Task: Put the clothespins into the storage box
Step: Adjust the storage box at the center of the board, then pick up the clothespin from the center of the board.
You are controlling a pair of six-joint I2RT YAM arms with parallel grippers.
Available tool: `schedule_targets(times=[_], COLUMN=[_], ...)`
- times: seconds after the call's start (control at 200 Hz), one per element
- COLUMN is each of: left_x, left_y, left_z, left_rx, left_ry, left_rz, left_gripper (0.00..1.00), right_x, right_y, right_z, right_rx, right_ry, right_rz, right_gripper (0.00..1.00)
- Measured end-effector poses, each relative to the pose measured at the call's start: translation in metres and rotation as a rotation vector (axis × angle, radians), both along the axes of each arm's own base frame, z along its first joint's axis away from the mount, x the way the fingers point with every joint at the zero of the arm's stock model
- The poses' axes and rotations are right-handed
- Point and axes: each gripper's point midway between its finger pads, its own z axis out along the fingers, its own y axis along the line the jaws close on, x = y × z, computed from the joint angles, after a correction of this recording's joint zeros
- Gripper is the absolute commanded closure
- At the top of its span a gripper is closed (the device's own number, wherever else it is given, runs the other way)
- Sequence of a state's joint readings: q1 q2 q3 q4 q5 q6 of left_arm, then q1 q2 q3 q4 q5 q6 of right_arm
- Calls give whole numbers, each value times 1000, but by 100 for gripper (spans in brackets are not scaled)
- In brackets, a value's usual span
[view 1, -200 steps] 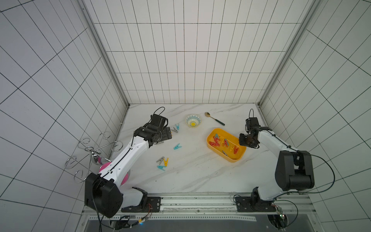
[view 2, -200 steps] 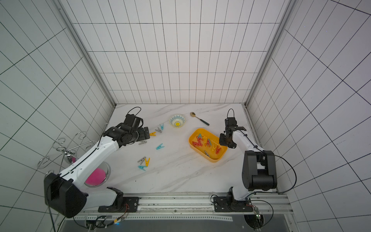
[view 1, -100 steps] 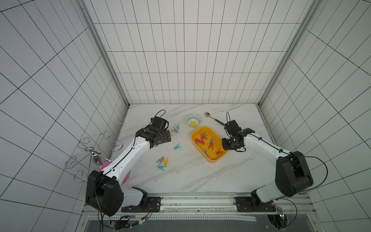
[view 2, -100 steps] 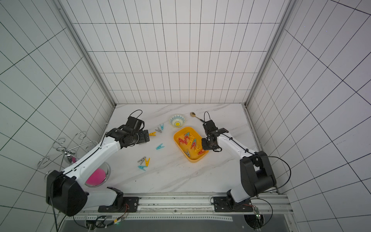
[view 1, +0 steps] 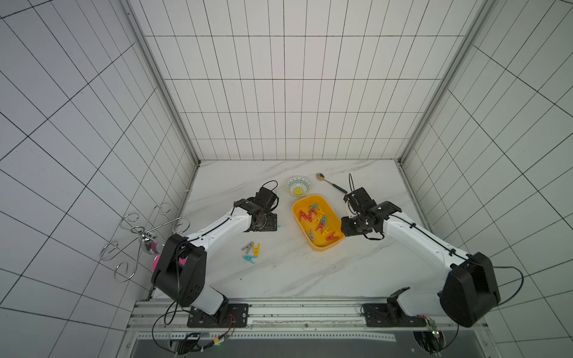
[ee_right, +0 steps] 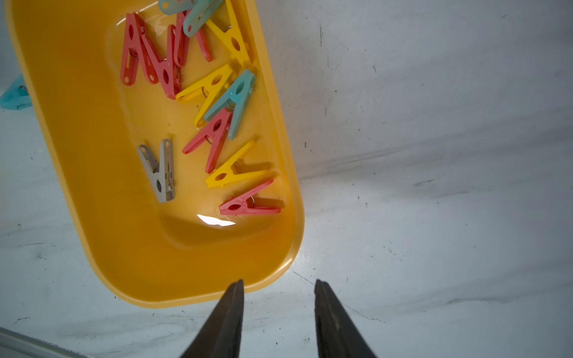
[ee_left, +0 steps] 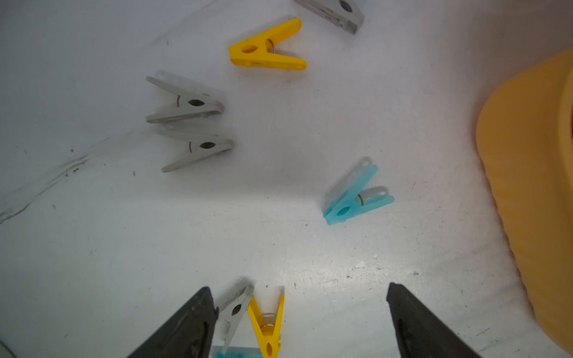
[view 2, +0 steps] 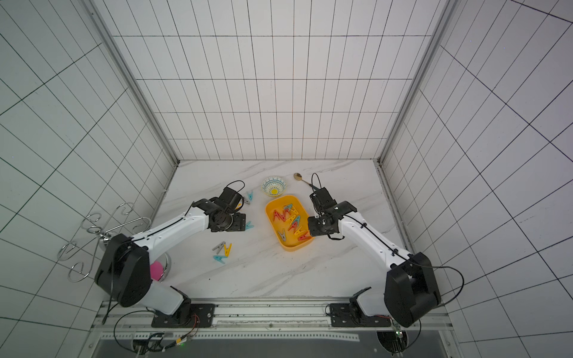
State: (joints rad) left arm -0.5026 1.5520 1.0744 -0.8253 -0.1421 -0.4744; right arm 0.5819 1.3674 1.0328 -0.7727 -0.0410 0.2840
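Patterned bowl (view 1: 299, 186) near gold spoon (view 1: 331, 183)

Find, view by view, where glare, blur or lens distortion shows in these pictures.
Right wrist view: white glare patch on the storage box floor, clothespins sharp. Left wrist view: the box's side is blurred, grey clothespins show pale ghosts. In both top views: wall tile lines splay outward, wide-angle; light even, shadows faint.

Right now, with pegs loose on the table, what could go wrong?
1. The grey peg and yellow peg lie touching near the open left jaws; a grab could catch both or flick one away.
2. The right jaws sit open right at the rim of the box; a careless move might shove or tip it, spilling its pegs.
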Motion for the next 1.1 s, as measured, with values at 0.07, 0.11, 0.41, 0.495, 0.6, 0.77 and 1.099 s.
schedule_targets(times=[0.07, 0.11, 0.41, 0.495, 0.6, 0.77, 1.099], left_x=[0, -1, 0, 4, 12, 26, 39], left_y=[-4, -5, -20, -22, -26, -34, -32], left_z=[-7, -10, -42, -47, -50, -58, -61], left_rx=[3, 8, 58, 65, 67, 60, 17], left_ry=[19, 30, 110, 114, 110, 100, 81], left_rz=[-20, -29, -83, -83, -78, -68, -31], left_gripper=[13, 13, 13, 15, 21, 30, 56], right_x=[2, 2, 15, 17, 18, 19, 18], right_y=[-2, -2, -29, -36, -42, -45, -46], right_z=[3, 4, 22, 33, 44, 48, 47], right_rx=[1, 3, 36, 55, 73, 80, 76], right_ry=[-5, -8, -57, -91, -125, -137, -132], right_rz=[-8, -11, -131, -158, -180, -191, -192], right_gripper=[57, 57, 55, 54, 53, 53, 53])
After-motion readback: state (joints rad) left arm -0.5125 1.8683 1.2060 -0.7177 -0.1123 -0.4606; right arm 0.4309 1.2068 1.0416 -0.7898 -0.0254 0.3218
